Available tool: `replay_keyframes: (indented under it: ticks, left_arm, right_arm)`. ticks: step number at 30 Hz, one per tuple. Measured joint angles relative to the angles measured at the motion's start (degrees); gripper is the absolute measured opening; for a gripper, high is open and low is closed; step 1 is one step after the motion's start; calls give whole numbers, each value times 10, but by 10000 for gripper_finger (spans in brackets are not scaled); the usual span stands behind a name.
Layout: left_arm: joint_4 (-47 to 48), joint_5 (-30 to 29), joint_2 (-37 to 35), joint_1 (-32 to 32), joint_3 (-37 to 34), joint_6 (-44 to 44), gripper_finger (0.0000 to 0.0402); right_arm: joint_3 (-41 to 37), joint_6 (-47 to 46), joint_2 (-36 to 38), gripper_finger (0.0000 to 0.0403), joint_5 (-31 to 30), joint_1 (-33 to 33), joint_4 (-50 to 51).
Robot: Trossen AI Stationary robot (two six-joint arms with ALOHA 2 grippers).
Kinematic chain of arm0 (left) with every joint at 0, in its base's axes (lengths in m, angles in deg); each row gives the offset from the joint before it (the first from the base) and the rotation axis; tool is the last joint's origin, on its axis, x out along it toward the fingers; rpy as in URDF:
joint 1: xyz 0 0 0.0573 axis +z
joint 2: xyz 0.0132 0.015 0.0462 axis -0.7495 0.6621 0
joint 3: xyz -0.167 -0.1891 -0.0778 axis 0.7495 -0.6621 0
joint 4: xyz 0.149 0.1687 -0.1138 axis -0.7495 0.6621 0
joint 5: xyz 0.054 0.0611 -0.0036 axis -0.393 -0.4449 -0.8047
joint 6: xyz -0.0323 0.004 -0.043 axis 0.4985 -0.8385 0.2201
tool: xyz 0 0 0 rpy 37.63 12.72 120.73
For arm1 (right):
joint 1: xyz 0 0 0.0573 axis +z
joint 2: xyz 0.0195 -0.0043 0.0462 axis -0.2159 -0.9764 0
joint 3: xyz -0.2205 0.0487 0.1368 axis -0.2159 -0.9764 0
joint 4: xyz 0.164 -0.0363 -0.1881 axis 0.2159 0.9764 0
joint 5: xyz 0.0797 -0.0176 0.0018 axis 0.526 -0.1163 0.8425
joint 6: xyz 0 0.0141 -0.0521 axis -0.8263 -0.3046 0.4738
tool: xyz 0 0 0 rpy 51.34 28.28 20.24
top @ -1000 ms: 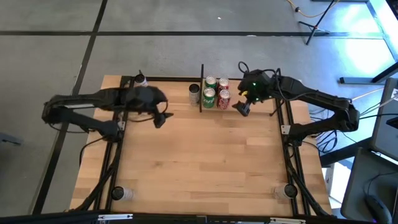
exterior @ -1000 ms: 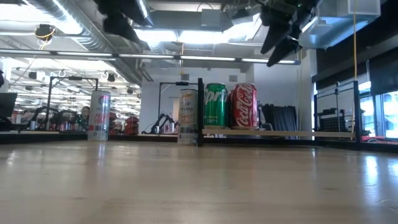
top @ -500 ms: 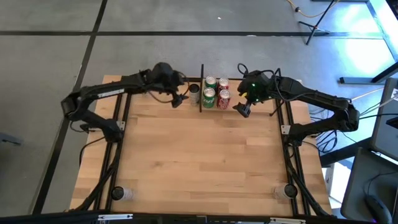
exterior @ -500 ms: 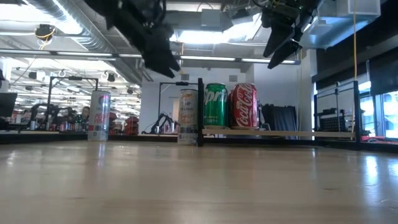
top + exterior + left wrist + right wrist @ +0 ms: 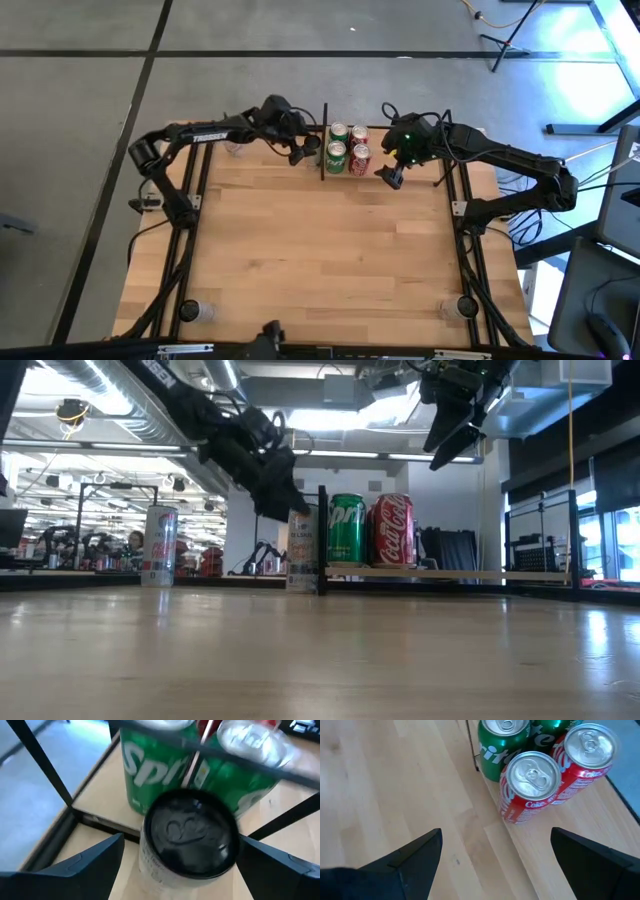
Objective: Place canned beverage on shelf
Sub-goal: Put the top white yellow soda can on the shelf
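**Closing in on the pale can, left arm in pole position**

Hovering right over its target now, the left end effector sits above the pale can, fingers spread wide with nothing between them. From the wrist camera that can stands upright, dark lid facing straight up at the lens, one finger showing on either side of it, so it looks lined up for a grip, though the fingers have not yet come level with its wall. The can's long axis runs vertical, and it stands on the table just outside the shelf's black upright rods, on the left arm's side.

Moving across: inside the shelf stand two green cans and two red cans, tight together. The nearest green can is just beyond the pale one, rods between them.

Far right, the right end effector hangs above the table beside the red cans, also spread open and empty, waiting.

My read: the left arm is clearly nearer, and the can must go up over the shelf edge toward the right.
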Motion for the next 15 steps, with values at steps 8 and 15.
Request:
replay_keyframes:
  ticks: [8,15]
  left_arm:
    - [-3,0,13,-2,0,7,325]
    - [6,0,6,-5,0,20,228]
  right_arm:
    - [0,16,0,358,6,0,0]
    - [0,16,0,358,6,0,0]
